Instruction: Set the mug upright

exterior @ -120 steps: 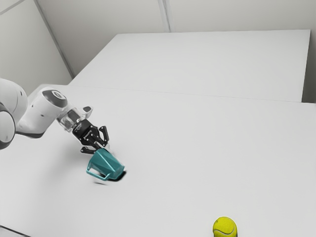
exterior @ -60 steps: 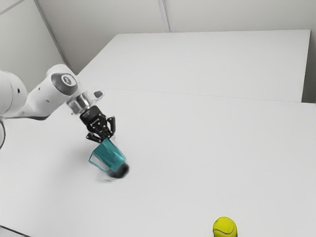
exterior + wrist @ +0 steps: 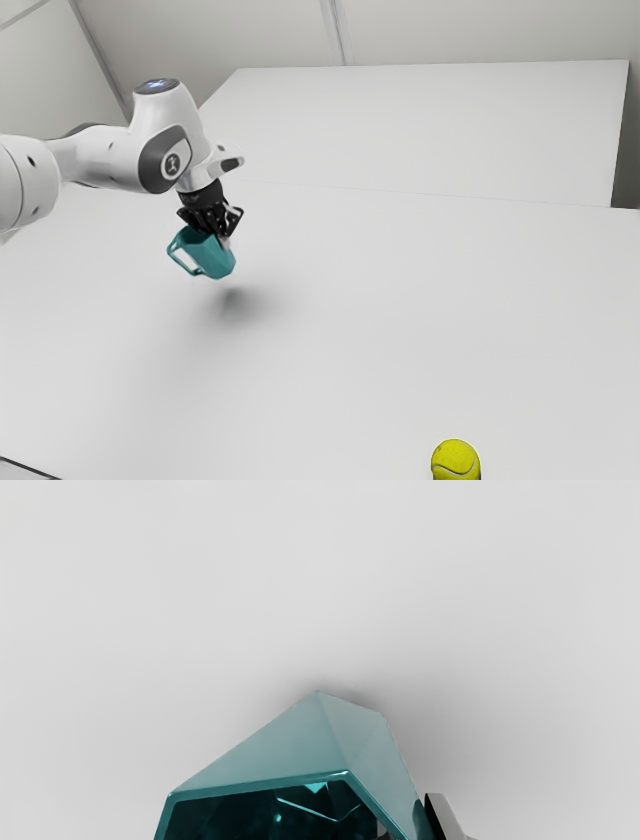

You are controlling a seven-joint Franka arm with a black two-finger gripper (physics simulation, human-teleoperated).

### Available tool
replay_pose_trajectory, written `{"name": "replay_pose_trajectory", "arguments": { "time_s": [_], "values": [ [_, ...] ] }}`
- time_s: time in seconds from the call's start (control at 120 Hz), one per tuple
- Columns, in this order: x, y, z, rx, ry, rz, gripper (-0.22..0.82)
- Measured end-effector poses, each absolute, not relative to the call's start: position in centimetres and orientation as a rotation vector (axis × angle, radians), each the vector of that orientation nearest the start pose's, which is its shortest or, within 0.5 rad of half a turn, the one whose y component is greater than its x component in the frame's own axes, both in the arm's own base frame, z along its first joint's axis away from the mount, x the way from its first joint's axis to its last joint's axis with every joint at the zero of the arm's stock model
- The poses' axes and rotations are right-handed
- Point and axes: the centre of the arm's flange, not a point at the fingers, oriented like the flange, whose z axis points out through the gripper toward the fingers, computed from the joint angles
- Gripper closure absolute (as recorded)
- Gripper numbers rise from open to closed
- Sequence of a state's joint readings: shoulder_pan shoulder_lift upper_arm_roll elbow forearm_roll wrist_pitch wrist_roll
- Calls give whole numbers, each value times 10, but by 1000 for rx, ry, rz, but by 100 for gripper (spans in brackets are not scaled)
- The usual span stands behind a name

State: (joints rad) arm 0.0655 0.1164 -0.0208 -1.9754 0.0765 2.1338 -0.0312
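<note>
Above a plain white counter (image 3: 380, 330), a glossy teal faceted mug (image 3: 212, 257) hangs tilted, one wall apparently pinched between nearly closed jaws.

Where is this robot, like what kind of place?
It looks like a make-believe robot practice room, made on a computer. There's a white robot arm holding up a teal mug, a big white table and plain pale walls.

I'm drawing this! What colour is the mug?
The mug is teal, a blue-green, clearest in the wrist view.
</note>
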Motion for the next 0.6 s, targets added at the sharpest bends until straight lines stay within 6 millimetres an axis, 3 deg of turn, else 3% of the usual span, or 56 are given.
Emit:
{"name": "replay_pose_trajectory", "arguments": {
  "time_s": [0.133,0.6],
  "values": [
    [588,30,412,-3058,-42,-113,78],
    [598,31,360,-3071,-74,-42,78]
  ]
}}
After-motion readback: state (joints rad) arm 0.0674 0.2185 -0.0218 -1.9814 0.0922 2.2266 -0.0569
